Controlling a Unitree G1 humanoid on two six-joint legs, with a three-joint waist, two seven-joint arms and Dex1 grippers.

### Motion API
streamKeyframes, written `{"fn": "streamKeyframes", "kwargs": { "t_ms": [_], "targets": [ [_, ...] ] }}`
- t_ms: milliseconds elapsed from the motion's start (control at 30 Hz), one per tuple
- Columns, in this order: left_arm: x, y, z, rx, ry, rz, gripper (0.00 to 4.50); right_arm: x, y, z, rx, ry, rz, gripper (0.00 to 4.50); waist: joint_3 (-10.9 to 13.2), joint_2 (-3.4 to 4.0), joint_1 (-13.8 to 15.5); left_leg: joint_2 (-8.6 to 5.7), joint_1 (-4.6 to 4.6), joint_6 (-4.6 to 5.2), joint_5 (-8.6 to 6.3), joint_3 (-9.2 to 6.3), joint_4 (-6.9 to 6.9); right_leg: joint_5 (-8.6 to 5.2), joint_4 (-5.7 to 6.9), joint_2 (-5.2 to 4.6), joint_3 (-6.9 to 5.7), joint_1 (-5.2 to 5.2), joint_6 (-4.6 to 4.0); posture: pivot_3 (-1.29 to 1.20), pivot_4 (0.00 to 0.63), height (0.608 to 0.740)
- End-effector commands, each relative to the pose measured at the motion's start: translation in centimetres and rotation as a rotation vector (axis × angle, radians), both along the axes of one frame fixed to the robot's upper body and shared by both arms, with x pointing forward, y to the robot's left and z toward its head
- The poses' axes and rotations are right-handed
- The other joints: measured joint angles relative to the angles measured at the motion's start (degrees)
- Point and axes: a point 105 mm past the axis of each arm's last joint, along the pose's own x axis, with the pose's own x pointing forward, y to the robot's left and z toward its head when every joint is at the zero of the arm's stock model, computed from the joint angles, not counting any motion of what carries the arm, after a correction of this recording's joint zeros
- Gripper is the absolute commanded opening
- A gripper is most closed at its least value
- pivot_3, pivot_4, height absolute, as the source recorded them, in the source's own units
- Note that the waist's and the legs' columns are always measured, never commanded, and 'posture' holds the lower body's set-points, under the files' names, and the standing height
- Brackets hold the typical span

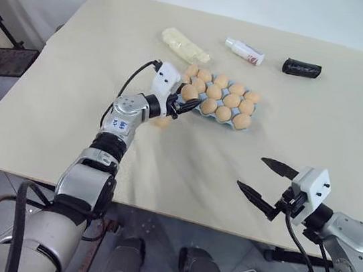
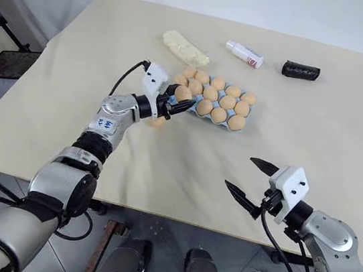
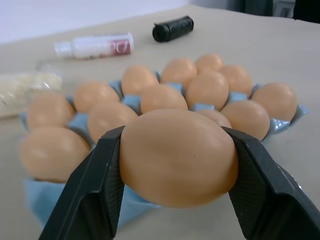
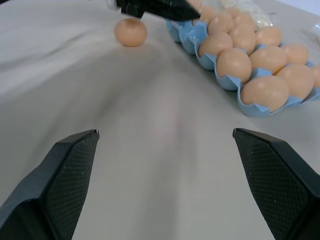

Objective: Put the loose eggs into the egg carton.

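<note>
Left tool [image 1: 184,104] gripping an egg [image 3: 178,157] at its ends, long axis crosswise between the fingers, at carton's [image 1: 206,112] near-left corner, carton running far-left to near-right on bench [image 1: 318,128], one loose egg [image 4: 130,32] beside it, right tool [image 1: 267,182] wide apart.

A wide, pale beige table [image 1: 74,80] carries everything. Near its middle lies a light blue egg carton [image 1: 221,104], its cups mostly filled with tan eggs. One loose egg [image 4: 131,32] rests on the tabletop just beside the carton's near left corner. Behind the carton lies a pale yellow lumpy bag [image 1: 185,44], then a small white bottle [image 1: 244,51] on its side, and farther right a black oblong case [image 1: 302,68].
</note>
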Motion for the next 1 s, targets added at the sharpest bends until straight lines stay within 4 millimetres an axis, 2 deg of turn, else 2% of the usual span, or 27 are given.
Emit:
{"fn": "streamKeyframes", "kwargs": {
  "t_ms": [33,200,367,533,700,767,867,1000],
  "targets": [
    [0.4,-0.7,1.5,-0.015,-0.05,0.007,2.82,-0.3,0.2,1.6,0.016,-0.065,-0.005,4.5,0.0,-0.01,0.04,0.0,-0.03,-0.02,0.01,0.05,-0.01,0.0,0.04,0.0,0.03,-0.05,0.0,0.0,0.15,0.74],
    [0.6,-0.6,1.6,-0.034,-0.059,0.031,4.38,-0.4,0.4,1.5,0.028,-0.066,-0.014,4.5,0.01,-0.01,-0.09,0.01,-0.02,0.0,0.02,0.18,-0.02,0.0,0.13,0.0,0.09,-0.15,0.0,0.0,0.15,0.74],
    [0.5,0.2,1.9,-0.042,-0.086,0.025,4.45,-0.4,0.7,1.4,0.038,-0.06,-0.009,4.5,0.01,-0.02,-0.09,0.0,0.01,0.09,0.1,0.19,0.06,0.0,0.43,0.0,0.13,-0.22,0.0,0.0,0.15,0.74],
    [-1.2,2.2,1.4,-0.007,-0.142,-0.096,4.45,-0.1,1.0,1.3,0.04,-0.057,0.015,4.5,0.01,-0.02,-0.45,-0.01,0.11,0.01,0.19,0.28,0.05,0.0,0.7,0.02,0.13,-0.27,-0.01,0.0,0.15,0.74],
    [-4.2,7.2,0.2,0.04,-0.19,-0.154,4.45,-0.3,1.4,1.5,0.035,-0.057,0.057,4.5,0.01,-0.01,-1.12,0.06,0.14,-0.35,0.42,0.27,-0.02,0.01,0.8,0.03,0.23,-0.36,-0.04,0.0,0.15,0.74],
    [-6.1,10.2,-0.6,0.064,-0.194,-0.141,4.45,-0.3,1.7,1.6,0.038,-0.069,0.077,4.5,0.01,-0.01,-1.33,0.07,0.11,-0.28,0.4,0.2,-0.02,0.01,0.81,0.01,0.21,-0.36,-0.04,0.0,0.15,0.74],
    [-8.7,13.5,-1.3,0.079,-0.175,-0.095,4.45,-0.2,2.2,1.6,0.042,-0.084,0.109,4.5,0.0,-0.02,-1.88,0.08,0.1,-0.16,0.34,0.17,-0.02,0.02,0.8,-0.03,0.21,-0.35,-0.07,0.0,0.15,0.74],
    [-10.7,16.4,-2.1,0.077,-0.125,0.005,4.45,0.2,2.8,1.5,0.055,-0.09,0.132,4.5,0.0,-0.02,-1.56,0.1,0.11,-0.07,0.39,-0.03,-0.04,0.11,0.78,-0.08,0.07,-0.29,-0.22,0.0,0.15,0.74]
  ]
}}
